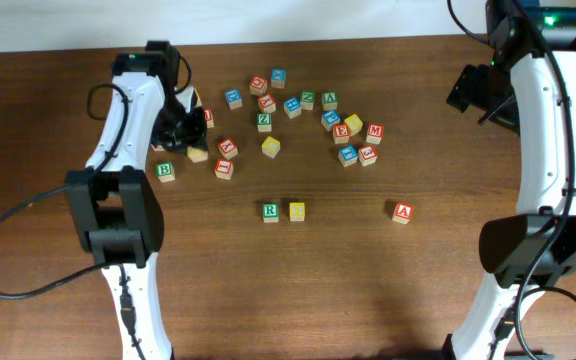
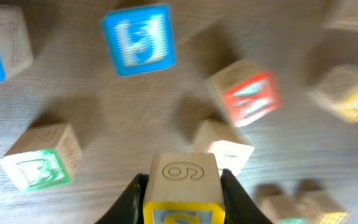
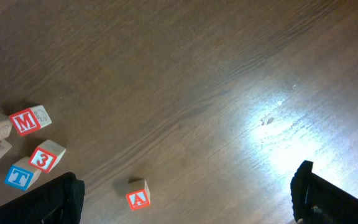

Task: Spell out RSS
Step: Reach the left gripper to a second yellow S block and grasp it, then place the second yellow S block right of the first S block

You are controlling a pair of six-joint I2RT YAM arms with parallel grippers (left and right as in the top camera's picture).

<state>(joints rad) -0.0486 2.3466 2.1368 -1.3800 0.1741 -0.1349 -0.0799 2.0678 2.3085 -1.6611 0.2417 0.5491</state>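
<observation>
A green R block and a yellow block sit side by side at the table's middle front. My left gripper hovers over the left part of the block cluster. In the left wrist view it is shut on a yellow-edged block with a carved 6 on its upper face. The yellow face's letter is cut off. My right gripper is open and empty high at the far right; in its wrist view nothing is between the fingers.
Several letter blocks lie scattered at the back centre. A red A block sits alone at the right, also in the right wrist view. A blue block, a red block and a green block lie under the left gripper.
</observation>
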